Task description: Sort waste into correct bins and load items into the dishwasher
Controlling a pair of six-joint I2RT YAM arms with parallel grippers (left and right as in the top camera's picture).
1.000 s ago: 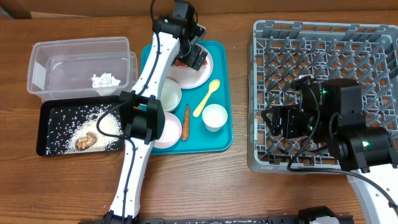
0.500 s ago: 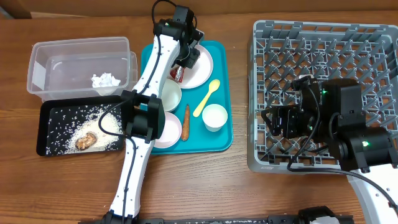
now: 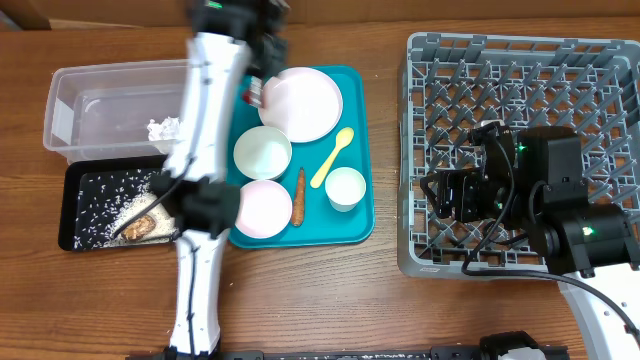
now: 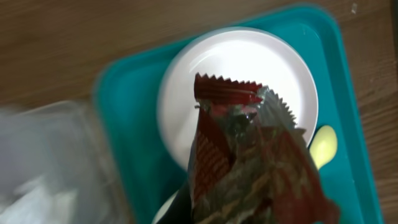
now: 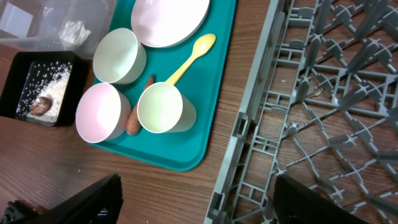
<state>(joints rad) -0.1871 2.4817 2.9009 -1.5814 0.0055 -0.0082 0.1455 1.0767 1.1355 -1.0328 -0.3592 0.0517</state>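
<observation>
Wrapper [image 4: 249, 162], red and crinkled, hangs pinched in the left fingers [image 3: 258, 80], which are clenched on it above the far left corner of the teal tray [image 3: 350, 225]. The overhead view blurs that arm, so the wrapper seems to sit over the tray's edge beside the pink plate [image 3: 300, 103] rather than over the clear tub [image 3: 60, 110]. On the tray, the plate lies at the far end. Nearer are a white bowl [image 3: 263, 153] and a pink bowl [image 3: 263, 208] along the left side. The yellow spoon [image 3: 333, 157], the cup [image 3: 345, 188] and the carrot [image 3: 299, 196] lie to their right.

Left of the tray stands the tub with a crumpled napkin [image 3: 165, 128] inside. Just in front of it is the black tray [image 3: 68, 210], holding scattered rice [image 3: 110, 195] and a brown scrap [image 3: 137, 228].

Right of the teal tray, the grey dish rack [image 3: 520, 60] sits on the table [image 3: 100, 300]. The right fingers [image 5: 93, 199] are spread wide over the rack's near left part, grasping nothing.
</observation>
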